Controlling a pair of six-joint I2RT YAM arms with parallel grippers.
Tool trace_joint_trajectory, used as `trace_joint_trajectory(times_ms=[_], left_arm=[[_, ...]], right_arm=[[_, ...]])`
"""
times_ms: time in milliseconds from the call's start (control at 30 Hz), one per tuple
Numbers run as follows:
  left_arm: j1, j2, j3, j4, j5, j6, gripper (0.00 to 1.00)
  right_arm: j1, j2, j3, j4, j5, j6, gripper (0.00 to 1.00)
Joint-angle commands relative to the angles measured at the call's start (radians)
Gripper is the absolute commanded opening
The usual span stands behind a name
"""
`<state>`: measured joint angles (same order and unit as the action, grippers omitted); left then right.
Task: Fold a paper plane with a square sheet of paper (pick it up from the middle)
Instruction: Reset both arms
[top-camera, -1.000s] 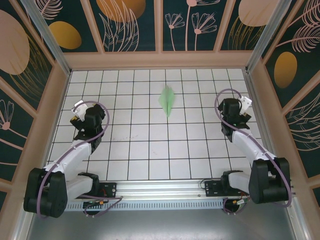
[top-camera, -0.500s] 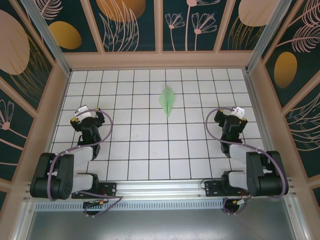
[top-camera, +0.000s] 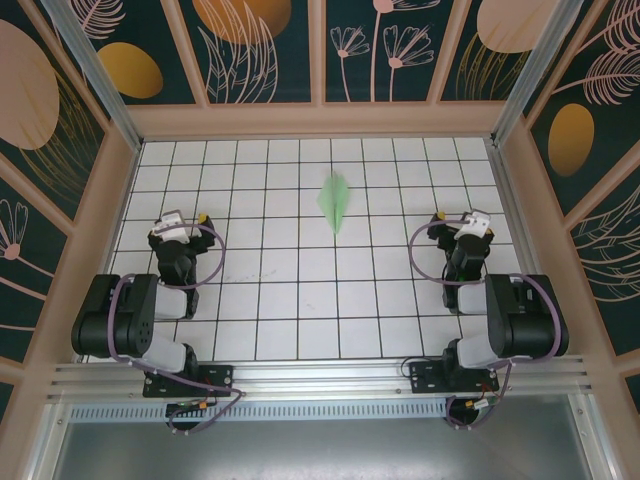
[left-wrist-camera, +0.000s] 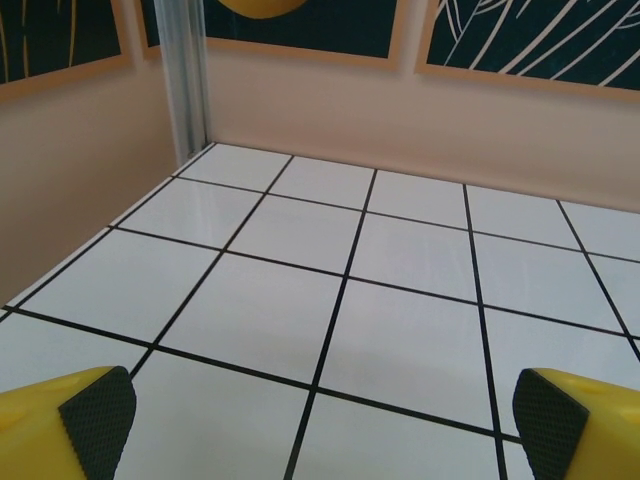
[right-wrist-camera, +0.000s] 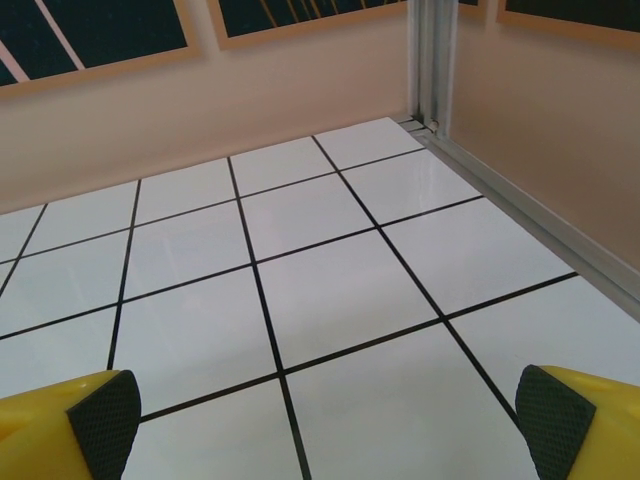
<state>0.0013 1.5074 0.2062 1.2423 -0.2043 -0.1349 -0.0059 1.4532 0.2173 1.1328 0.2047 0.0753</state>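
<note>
The paper plane (top-camera: 334, 203), a slim pale green dart, lies flat on the white grid table (top-camera: 300, 290) a little behind the middle, its sharp tip pointing toward the arms. The square sheet of paper is folded into this plane. My left gripper (top-camera: 180, 222) hovers at the left side, well clear of the plane. In the left wrist view it (left-wrist-camera: 325, 420) is open, its black pads (left-wrist-camera: 97, 410) wide apart over bare tiles. My right gripper (top-camera: 458, 222) sits at the right side, equally far from the plane. Seen from the right wrist it (right-wrist-camera: 330, 425) is open and holds nothing.
Pink walls (top-camera: 310, 120) enclose the table on three sides, with a metal post (left-wrist-camera: 188, 80) in the far left corner and another (right-wrist-camera: 432, 60) in the far right. Both arms are folded back over their bases (top-camera: 190, 378) at the near rail.
Both arms have folded back over their bases, elbows drawn in. The grippers stayed open, and the plane has not moved.
</note>
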Motion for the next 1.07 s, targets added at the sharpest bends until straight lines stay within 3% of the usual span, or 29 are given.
trace_joint_trajectory(times_ms=[0, 167, 233, 567, 1033], left_arm=[[0.007, 0.013, -0.009, 0.108, 0.025, 0.013, 0.98], [0.006, 0.015, 0.007, 0.078, 0.032, 0.023, 0.98], [0.005, 0.014, 0.006, 0.079, 0.032, 0.023, 0.98], [0.007, 0.016, 0.022, 0.048, 0.104, 0.052, 0.98], [0.007, 0.017, 0.03, 0.039, 0.118, 0.056, 0.98]], right_arm=[[-0.006, 0.019, -0.006, 0.097, -0.04, -0.018, 0.99], [0.006, 0.105, -0.03, 0.235, -0.023, -0.034, 0.99], [0.013, 0.084, -0.008, 0.15, -0.021, -0.032, 0.99], [0.011, 0.089, -0.007, 0.159, -0.021, -0.032, 0.99], [0.009, 0.088, -0.007, 0.16, -0.022, -0.031, 0.99]])
